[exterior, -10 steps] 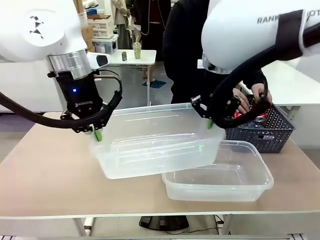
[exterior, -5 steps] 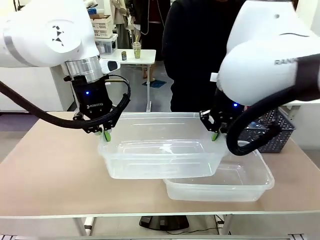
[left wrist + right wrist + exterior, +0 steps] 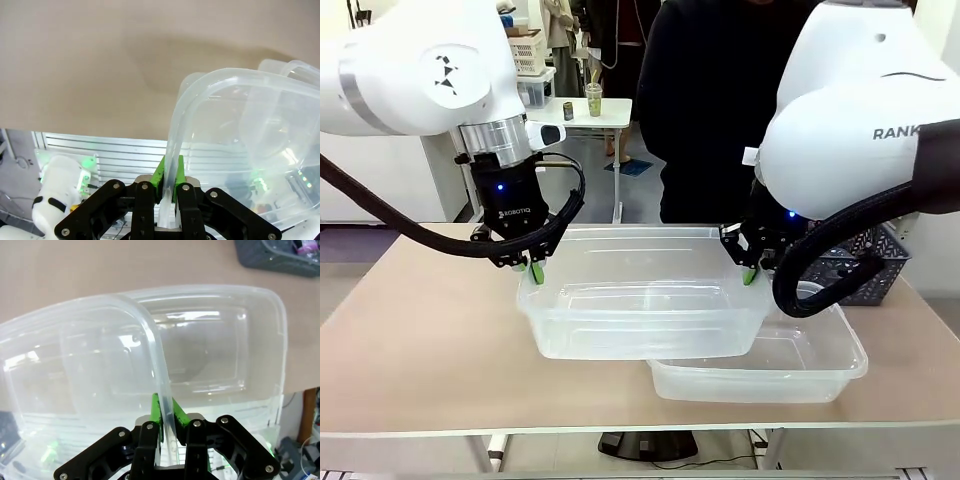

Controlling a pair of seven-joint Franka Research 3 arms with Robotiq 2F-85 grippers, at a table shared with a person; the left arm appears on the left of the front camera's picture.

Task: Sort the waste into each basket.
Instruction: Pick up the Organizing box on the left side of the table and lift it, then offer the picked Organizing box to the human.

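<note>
**A:** Where were the two grippers?

**B:** I saw the left gripper [image 3: 531, 268] clamped on the left rim of the upper clear tub [image 3: 640, 305] at the centre of the frame. The right gripper [image 3: 750, 273] was pinched on the tub's right rim.

**A:** And the other basket?

**B:** The second clear tub [image 3: 810, 368] lay on the table [image 3: 410, 340] at lower right, with the held tub's right end overlapping it. A dark grey lattice basket [image 3: 872, 270] stood at the right edge.

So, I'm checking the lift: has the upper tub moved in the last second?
Yes. The upper tub was higher; both ends came down and its rim still runs parallel to the table.
</note>
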